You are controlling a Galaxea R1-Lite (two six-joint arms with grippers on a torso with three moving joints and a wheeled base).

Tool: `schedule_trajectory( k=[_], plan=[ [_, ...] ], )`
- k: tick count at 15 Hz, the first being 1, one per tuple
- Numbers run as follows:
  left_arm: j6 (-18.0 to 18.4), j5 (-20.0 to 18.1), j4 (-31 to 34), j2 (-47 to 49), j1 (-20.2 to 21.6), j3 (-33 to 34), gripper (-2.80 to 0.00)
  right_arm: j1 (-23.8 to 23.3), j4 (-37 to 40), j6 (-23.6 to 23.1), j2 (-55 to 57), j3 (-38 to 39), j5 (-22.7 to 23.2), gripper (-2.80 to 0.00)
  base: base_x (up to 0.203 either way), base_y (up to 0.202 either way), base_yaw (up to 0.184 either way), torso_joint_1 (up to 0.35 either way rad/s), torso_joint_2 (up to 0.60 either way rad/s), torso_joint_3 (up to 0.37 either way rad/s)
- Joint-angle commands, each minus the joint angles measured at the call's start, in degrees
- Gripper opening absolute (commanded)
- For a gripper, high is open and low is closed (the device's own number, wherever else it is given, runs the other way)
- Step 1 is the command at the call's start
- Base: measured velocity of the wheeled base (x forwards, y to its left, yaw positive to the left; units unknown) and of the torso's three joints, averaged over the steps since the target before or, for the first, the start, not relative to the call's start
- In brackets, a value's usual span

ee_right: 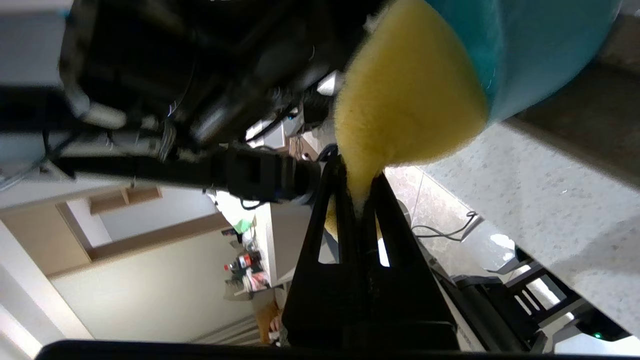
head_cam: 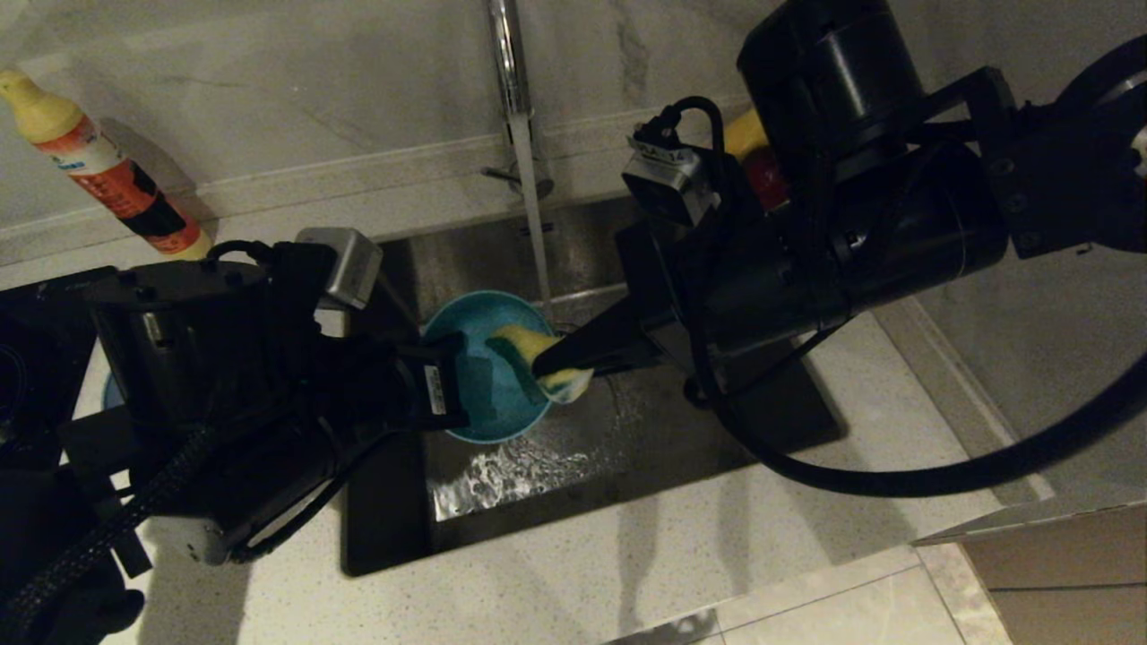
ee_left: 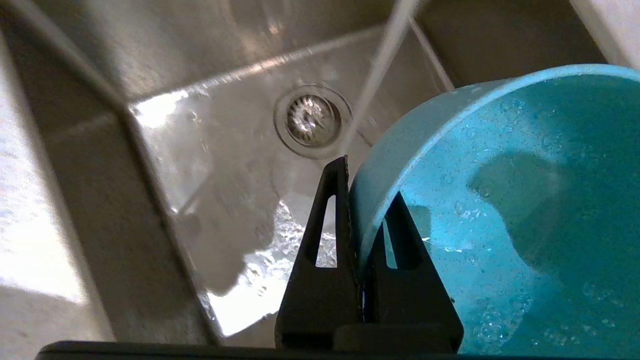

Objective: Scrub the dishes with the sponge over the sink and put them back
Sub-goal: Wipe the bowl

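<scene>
Scrubbing step: left gripper (ee_left: 362, 210) fingers clamped on round teal-blue matte bowl (head_cam: 488, 367) rim; right gripper (ee_right: 356, 190) fingers pinching yellow oblong sponge (head_cam: 547, 360) against bowl over steel sink (head_cam: 538, 466). Next: probably wipe around inside.

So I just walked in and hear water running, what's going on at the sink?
The robot is washing up. Its left claw is shut on the rim of the teal-blue bowl, holding it tilted over the sink. The right claw pinches the sponge and presses its green face against the bowl at the rim. The tap is running, its stream falling just behind the bowl, and the bowl's inside is wet. A detergent bottle leans at the back of the counter.
</scene>
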Motion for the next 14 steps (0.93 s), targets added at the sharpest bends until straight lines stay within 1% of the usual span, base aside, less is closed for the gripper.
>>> schedule_trajectory(
  k=[1, 5, 7, 12, 14],
  plan=[
    [0.05, 0.94, -0.23, 0.26, -1.05, 0.50, -2.80, -0.98, -0.13, 0.41, 1.58, -0.62, 0.28, -2.80, 0.000, 0.000, 0.000, 0.000, 0.00, 0.000],
    [0.72, 0.94, -1.17, 0.19, -2.19, 1.00, -2.80, -2.40, -0.58, 0.43, 2.55, -0.55, 0.20, -2.80, 0.000, 0.000, 0.000, 0.000, 0.00, 0.000],
    [1.76, 0.94, -2.26, 0.26, -2.42, 1.58, -2.80, -2.49, -0.68, 0.43, 2.63, -0.63, 0.20, -2.80, 0.000, 0.000, 0.000, 0.000, 0.00, 0.000],
    [1.98, 0.77, -3.27, 0.11, -2.54, 2.64, -2.80, -2.40, -1.85, 0.34, 4.08, -0.63, 0.06, -2.80, 0.000, 0.000, 0.000, 0.000, 0.00, 0.000],
    [2.09, 0.69, -4.92, 0.29, -2.59, 3.23, -2.80, -2.26, -2.56, 0.34, 4.89, -0.63, 0.09, -2.80, 0.000, 0.000, 0.000, 0.000, 0.00, 0.000]
  ],
)
